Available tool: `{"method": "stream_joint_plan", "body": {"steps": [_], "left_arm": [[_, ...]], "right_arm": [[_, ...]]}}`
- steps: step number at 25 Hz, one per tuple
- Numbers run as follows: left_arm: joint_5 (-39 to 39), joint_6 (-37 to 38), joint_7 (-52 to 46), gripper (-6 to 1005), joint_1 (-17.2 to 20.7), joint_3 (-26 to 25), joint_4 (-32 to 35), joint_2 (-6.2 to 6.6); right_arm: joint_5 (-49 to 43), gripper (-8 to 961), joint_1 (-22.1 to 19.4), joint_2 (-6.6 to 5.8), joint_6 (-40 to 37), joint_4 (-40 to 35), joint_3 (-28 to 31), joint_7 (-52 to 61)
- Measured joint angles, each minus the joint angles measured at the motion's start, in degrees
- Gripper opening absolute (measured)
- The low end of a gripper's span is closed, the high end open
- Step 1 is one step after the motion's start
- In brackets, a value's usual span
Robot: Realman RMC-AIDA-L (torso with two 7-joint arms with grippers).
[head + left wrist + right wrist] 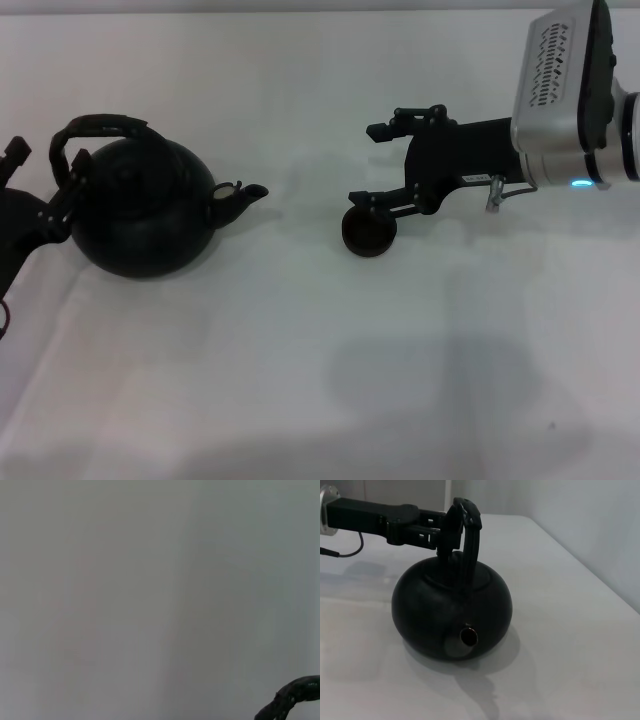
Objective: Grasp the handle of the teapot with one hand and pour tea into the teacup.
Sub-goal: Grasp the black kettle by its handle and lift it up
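Note:
The black teapot point(145, 210) stands on the white table at the left, its spout point(245, 195) pointing right. Its arched handle point(95, 128) stands upright. My left gripper point(42, 175) is at the handle's left end, open, with a finger on each side of it. The right wrist view shows the teapot point(452, 610), the handle point(467, 530) and the left gripper point(442, 530) against it. A bit of the handle point(295, 695) shows in the left wrist view. The small dark teacup point(368, 232) sits mid-table. My right gripper point(365, 165) is open just above it, the lower fingertip point(358, 198) over the cup's rim.
The white table point(300, 380) stretches between teapot and cup, with a gap of about half a teapot width. The table's far edge meets a pale wall point(600, 525). A thin cable point(350, 550) hangs by the left arm.

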Motion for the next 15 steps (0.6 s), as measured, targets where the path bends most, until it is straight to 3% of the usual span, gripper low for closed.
{"method": "stream_joint_plan", "body": {"steps": [3, 11, 15], "left_arm": [[0.07, -0.35, 0.00, 821, 0.02, 0.00, 0.01, -0.08], [0.00, -0.35, 0.24, 621, 0.45, -0.36, 0.11, -0.26], [-0.23, -0.75, -1.39, 420, 0.06, -0.36, -0.07, -0.11]], "right_arm": [[0.00, 877, -0.08, 0.01, -0.31, 0.07, -0.13, -0.03], [-0.01, 877, -0.45, 0.10, -1.39, 0.19, -0.20, -0.18], [0.00, 877, -0.45, 0.22, -1.58, 0.20, -0.35, -0.19]]}}
